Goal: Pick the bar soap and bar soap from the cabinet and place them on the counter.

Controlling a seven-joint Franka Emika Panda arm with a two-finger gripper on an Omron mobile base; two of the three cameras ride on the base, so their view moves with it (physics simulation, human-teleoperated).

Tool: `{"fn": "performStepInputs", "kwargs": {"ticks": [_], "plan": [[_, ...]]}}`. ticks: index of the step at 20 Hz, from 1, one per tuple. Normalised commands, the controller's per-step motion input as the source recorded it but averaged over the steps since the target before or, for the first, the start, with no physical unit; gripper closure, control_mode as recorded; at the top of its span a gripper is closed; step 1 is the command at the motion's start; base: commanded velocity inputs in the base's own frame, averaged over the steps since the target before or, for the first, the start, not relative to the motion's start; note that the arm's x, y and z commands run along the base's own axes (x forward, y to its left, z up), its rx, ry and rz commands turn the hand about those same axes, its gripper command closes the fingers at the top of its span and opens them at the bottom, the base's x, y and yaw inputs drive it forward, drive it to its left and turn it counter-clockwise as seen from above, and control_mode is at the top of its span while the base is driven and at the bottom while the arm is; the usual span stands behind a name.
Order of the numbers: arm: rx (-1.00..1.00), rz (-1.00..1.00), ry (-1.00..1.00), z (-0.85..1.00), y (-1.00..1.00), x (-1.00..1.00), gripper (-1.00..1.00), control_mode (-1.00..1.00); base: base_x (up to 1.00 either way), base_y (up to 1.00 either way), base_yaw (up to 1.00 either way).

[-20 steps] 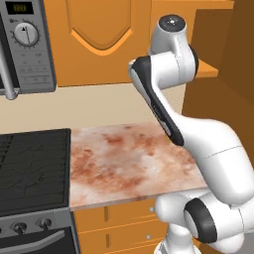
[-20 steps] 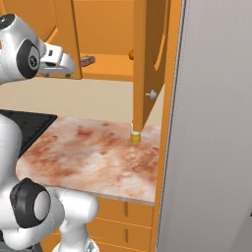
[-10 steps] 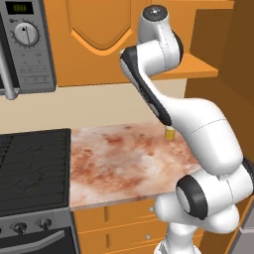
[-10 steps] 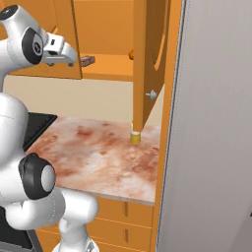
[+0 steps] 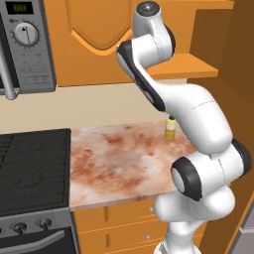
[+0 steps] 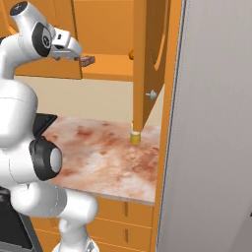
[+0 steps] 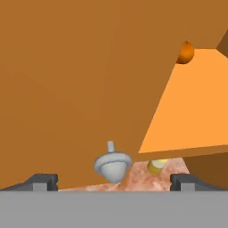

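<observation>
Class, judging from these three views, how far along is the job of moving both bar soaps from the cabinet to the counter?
Done: the cabinet door stands open. In hand: the gripper is raised by the shelf with its fingers spread, holding nothing. One bar soap lies on the shelf just beyond it. Left: everything. The counter carries only a yellow bottle; the second soap cannot be made out.

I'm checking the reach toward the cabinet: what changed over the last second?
The arm swung up and leftward in the left base view, rightward in the right one, carrying the hand closer to the cabinet shelf and the bar soap on it. Nothing has been grasped. The soap, the orange ball, the yellow bottle and the counter stayed put.
</observation>
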Motion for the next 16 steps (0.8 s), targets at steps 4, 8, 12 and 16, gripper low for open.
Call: {"fn": "performStepInputs", "kwargs": {"ticks": [4, 8, 12, 16], "plan": [[0.0, -0.02, 0.0, 0.0, 0.0, 0.48, -1.0, -1.0, 0.0, 0.0, 0.0], [0.0, -0.03, 0.0, -0.01, 0.01, 0.32, -1.0, -1.0, 0.0, 0.0, 0.0], [0.0, -0.04, 0.0, -0.12, -0.01, 0.03, -1.0, -1.0, 0.0, 0.0, 0.0], [0.0, -0.03, 0.0, -0.17, -0.07, 0.01, -1.0, -1.0, 0.0, 0.0, 0.0]]}}
